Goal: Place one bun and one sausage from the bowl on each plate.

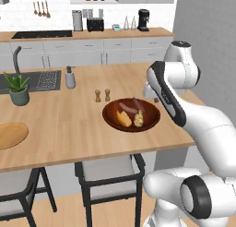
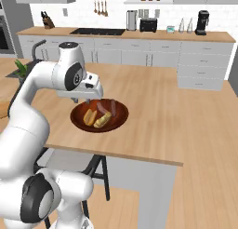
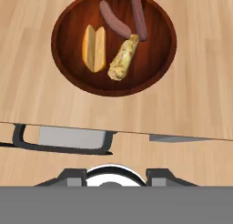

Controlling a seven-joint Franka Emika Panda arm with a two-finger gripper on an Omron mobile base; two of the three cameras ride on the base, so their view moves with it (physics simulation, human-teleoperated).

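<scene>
The bowl is wide, shallow and round, of dark reddish-brown wood, and stands upright on the wooden counter near its front edge. In it lie two buns and two sausages: a smooth golden split bun, and beside it a paler, rough-crusted bun lying at a slant. The two dark reddish sausages lie side by side at the far part of the bowl, their near ends by the rough bun's tip.
</scene>
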